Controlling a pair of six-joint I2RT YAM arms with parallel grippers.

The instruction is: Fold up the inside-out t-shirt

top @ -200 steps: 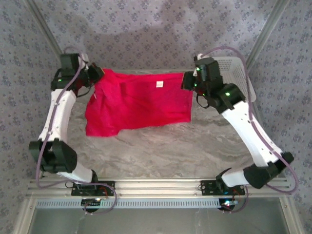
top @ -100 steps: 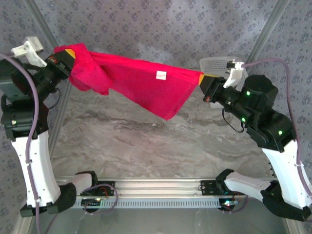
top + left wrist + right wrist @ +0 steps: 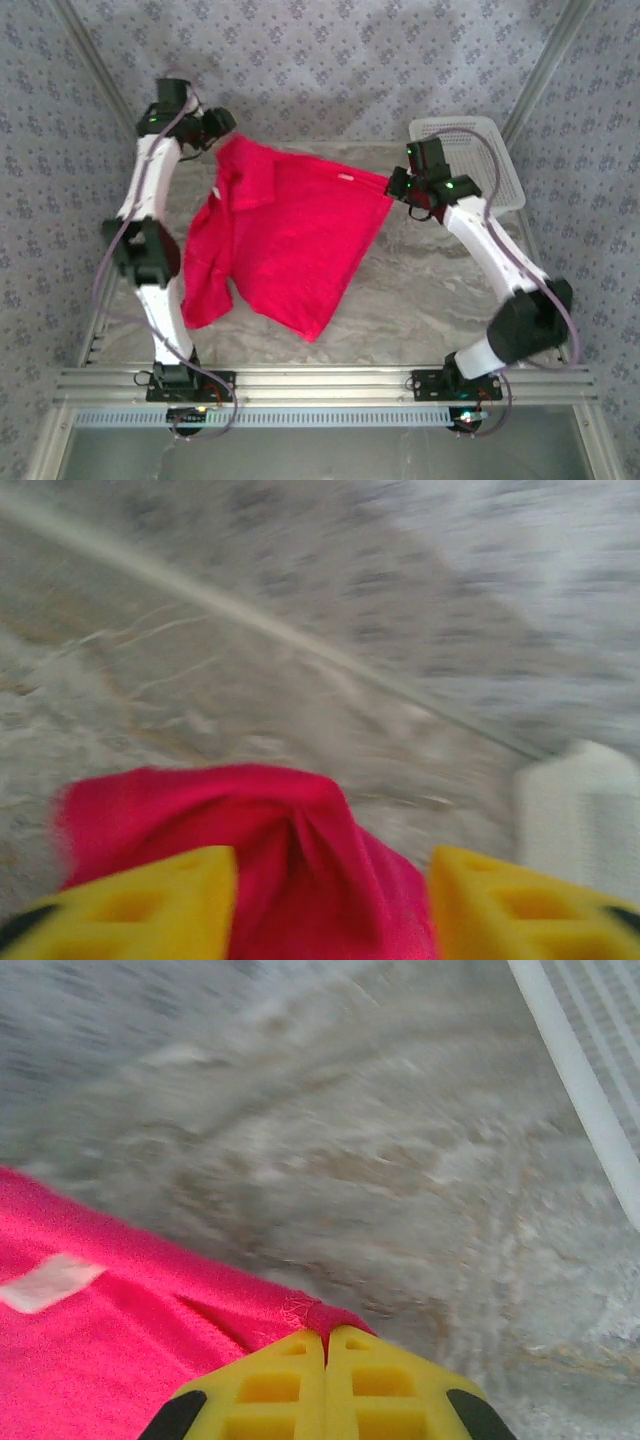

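The inside-out t-shirt [image 3: 280, 235], bright red, hangs spread above the marble table, slanting from the far left down toward the near middle. Its small white tag [image 3: 345, 178] shows near the far edge and again in the right wrist view [image 3: 50, 1282]. My left gripper [image 3: 222, 128] is at the shirt's far-left corner. Its yellow fingers [image 3: 150, 900] stand wide apart, with a loose fold of the red cloth [image 3: 300, 850] between them; the left gripper [image 3: 330, 880] is open. My right gripper [image 3: 395, 183] is shut on the shirt's far-right corner [image 3: 330, 1315], fingertips [image 3: 290, 1360] pressed together.
A white mesh basket [image 3: 490, 150] stands at the back right, just behind the right gripper, and its rim [image 3: 590, 1080] crosses the right wrist view. Metal frame posts rise along both sides. Bare marble table [image 3: 420, 290] lies to the shirt's right and front.
The shirt was stretched in the air between the raised grippers; now both arms are lower and it hangs over the table. The left gripper has opened; the right stays shut on its corner.
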